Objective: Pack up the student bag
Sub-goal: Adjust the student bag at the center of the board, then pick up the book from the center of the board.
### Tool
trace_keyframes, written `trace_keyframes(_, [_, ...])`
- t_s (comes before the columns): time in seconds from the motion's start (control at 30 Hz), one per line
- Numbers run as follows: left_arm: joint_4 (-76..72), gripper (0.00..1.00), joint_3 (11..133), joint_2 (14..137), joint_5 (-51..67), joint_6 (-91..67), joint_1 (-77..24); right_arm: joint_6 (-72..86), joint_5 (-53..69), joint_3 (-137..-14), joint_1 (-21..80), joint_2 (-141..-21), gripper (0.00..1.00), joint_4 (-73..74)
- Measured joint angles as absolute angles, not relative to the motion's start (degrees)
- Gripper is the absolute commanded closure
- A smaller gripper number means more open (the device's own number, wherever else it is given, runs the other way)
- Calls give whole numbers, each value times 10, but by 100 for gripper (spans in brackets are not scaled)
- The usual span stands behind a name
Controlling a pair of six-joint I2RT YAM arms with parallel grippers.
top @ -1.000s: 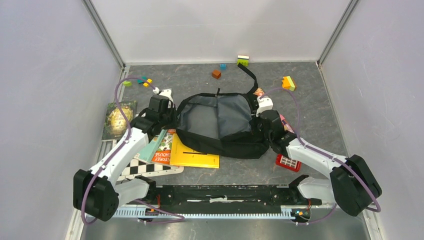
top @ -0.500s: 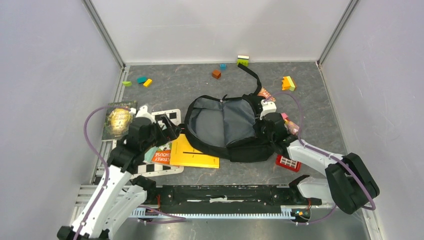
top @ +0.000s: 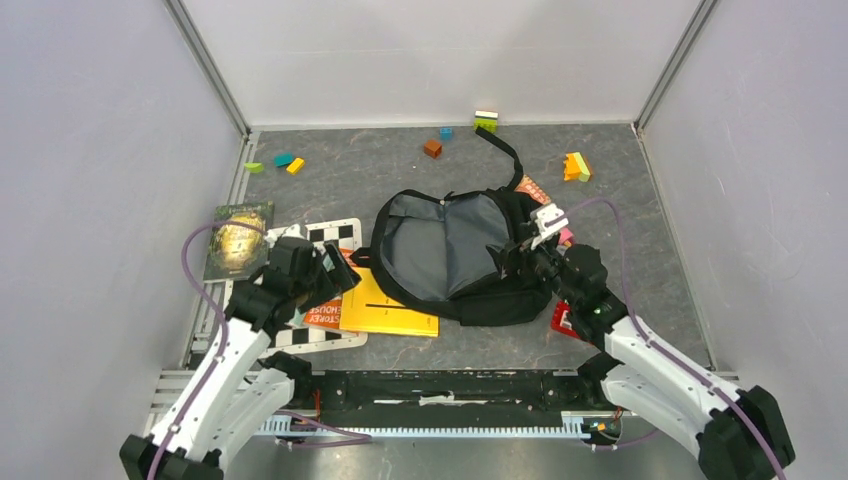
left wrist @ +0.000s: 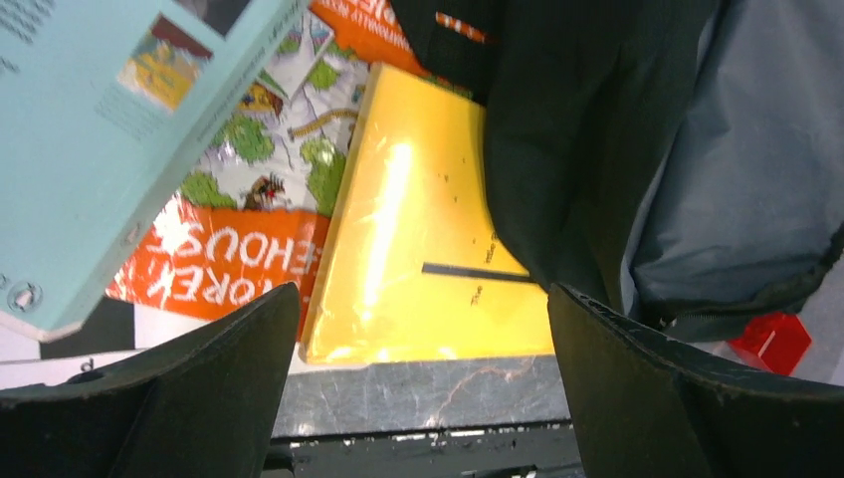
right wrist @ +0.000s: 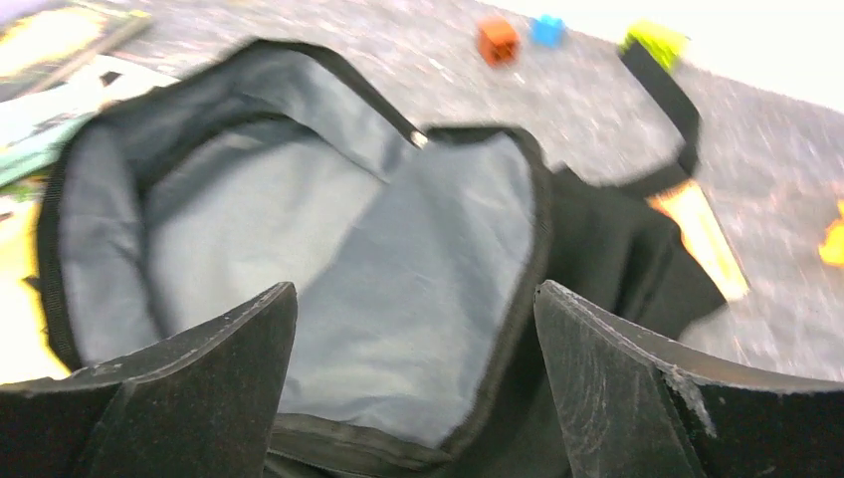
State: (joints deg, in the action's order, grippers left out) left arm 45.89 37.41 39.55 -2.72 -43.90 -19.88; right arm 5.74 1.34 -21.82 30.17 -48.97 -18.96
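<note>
Backpack open, edge overlapping yellow book, red block beside it, I see left gripper, right gripper both spread.

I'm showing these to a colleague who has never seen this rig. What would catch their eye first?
The black student bag lies in the middle of the table, unzipped, with its grey lining showing. At its near left side a bright yellow book is tucked partly under it. Small coloured blocks dot the table's far edge.
</note>
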Motion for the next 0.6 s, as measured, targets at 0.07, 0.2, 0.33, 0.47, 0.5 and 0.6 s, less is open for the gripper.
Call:
trace_keyframes(0.07, [446,0,392,431,-29,-422,-185,35,33,-207,327,-463,6,-214])
trace_keyframes(0.2, [422,0,434,503,-28,-375,-143,-6,55,-188,414,-455,8,-257])
trace_keyframes(0.33, [400,0,500,573,-30,-319,-88,-37,58,-184,514,-498,8,-297])
trace_keyframes(0.47, [373,0,526,594,-62,-276,-71,-76,28,-185,625,-580,9,-340])
trace_keyframes(0.5, [368,0,526,594,-72,-267,-70,-86,16,-187,650,-600,9,-344])
trace_keyframes(0.6, [352,0,517,591,-89,-255,-68,-122,-41,-208,732,-673,9,-356])
